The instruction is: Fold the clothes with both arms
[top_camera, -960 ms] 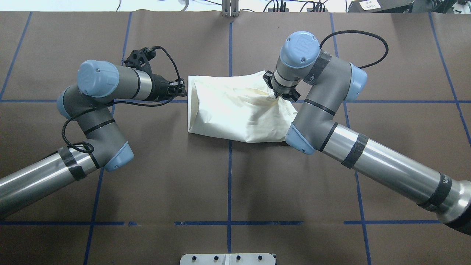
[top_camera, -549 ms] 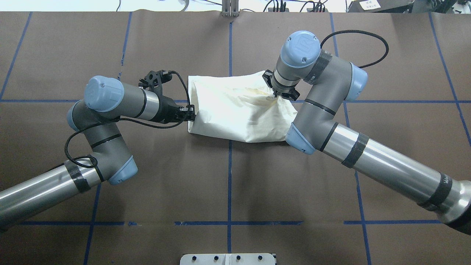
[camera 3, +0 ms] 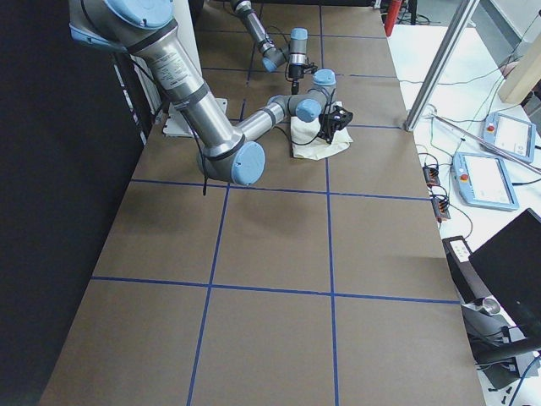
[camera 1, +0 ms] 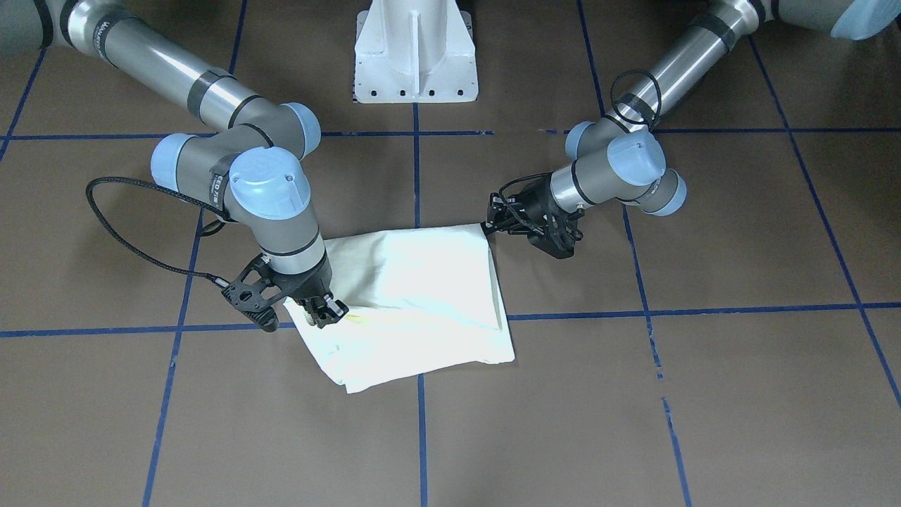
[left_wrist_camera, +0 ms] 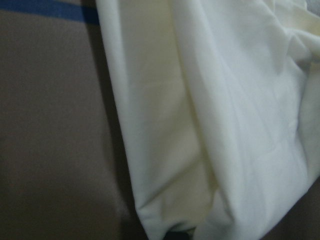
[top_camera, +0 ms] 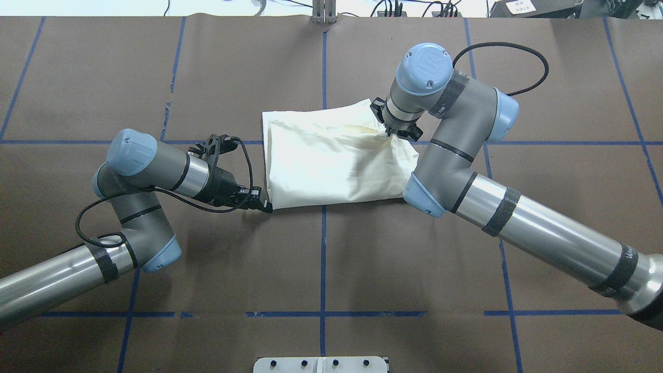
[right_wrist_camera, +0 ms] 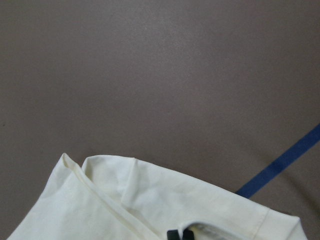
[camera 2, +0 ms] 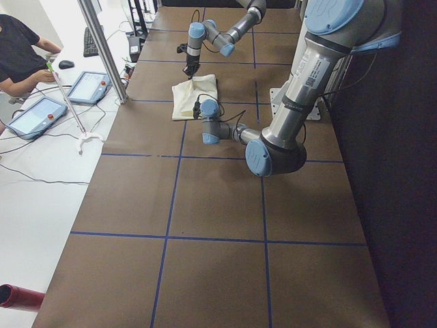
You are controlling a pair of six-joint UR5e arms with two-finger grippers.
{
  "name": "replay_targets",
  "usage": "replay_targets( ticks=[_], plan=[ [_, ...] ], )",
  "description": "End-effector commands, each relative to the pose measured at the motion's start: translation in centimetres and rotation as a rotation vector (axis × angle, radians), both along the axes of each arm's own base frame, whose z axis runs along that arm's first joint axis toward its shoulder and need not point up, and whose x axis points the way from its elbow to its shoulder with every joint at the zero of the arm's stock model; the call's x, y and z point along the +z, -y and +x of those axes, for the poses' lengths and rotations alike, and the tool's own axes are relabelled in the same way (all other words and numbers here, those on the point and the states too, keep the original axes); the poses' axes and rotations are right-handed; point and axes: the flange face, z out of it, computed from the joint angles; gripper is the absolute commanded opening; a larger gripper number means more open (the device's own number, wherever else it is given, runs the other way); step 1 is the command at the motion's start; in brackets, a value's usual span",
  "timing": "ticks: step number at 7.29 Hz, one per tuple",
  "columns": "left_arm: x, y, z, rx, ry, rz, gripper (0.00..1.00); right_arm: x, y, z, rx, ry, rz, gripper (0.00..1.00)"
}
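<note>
The cream shirt [top_camera: 331, 160] lies folded in a rough rectangle at the table's middle, plain side up, with no print showing. My right gripper [top_camera: 393, 132] points down at its far right corner, shut on a pinch of cloth; in the right wrist view the fingertips [right_wrist_camera: 173, 234] are together on the shirt's hem [right_wrist_camera: 150, 200]. My left gripper [top_camera: 264, 205] lies low at the near left corner, shut on that corner, with the cloth [left_wrist_camera: 210, 115] running down to it. In the front-facing view, the right gripper [camera 1: 325, 313] and left gripper [camera 1: 490, 222] sit at opposite corners of the shirt [camera 1: 422, 296].
Brown table with a grid of blue tape lines [top_camera: 323, 259]. The white pedestal base [camera 1: 415, 56] stands at the robot's edge. Beyond the far edge are a metal post [camera 2: 102, 48], tablets [camera 2: 89, 85] and a seated person [camera 2: 20, 48].
My left gripper has swept along the shirt's left edge from the far corner to the near corner, and the near left corner has stretched toward the robot. The right gripper has stayed put.
</note>
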Motion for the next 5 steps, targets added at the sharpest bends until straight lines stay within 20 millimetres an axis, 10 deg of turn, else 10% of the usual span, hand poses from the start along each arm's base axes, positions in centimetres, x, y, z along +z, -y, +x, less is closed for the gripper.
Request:
replay_targets(
  ticks=[1, 5],
  plan=[
    [-1.2, -0.9, -1.3, 0.077, -0.028, -0.027, 0.00, 0.1, 0.0, 0.1, -0.001, -0.001, 0.000, 0.00],
    [-7.0, 3.4, -2.6, -0.060, -0.061, -0.122, 0.00, 0.3, 0.2, 0.3, -0.002, -0.007, 0.003, 0.00]
  ],
)
